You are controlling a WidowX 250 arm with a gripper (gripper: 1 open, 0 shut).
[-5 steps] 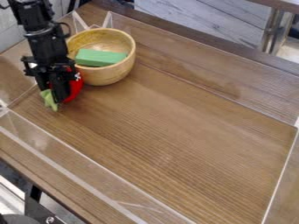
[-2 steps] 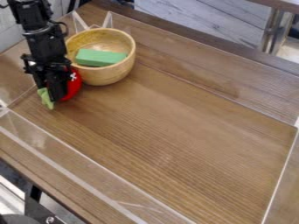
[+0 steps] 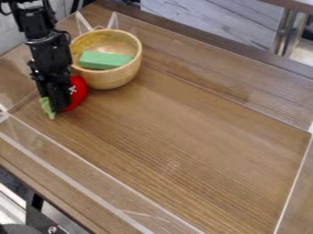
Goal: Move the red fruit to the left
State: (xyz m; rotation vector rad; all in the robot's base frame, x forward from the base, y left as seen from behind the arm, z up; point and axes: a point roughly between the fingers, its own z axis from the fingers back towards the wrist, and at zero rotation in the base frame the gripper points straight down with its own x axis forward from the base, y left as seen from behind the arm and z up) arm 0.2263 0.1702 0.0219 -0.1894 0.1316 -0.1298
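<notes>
The red fruit (image 3: 75, 93), a small red plush with a light green leafy end (image 3: 49, 110), lies on the wooden table (image 3: 184, 137) at the left, just in front of the bowl. My black gripper (image 3: 57, 94) points down onto it from above, its fingers shut on the fruit's left side. The arm hides part of the fruit.
A tan bowl (image 3: 116, 66) holding a green block (image 3: 105, 60) stands right behind the fruit, nearly touching it. Clear low walls (image 3: 73, 164) run along the table's front-left and right edges.
The gripper has rolled about its own axis while staying in place on the fruit. The fruit's green end has shifted slightly with it.
</notes>
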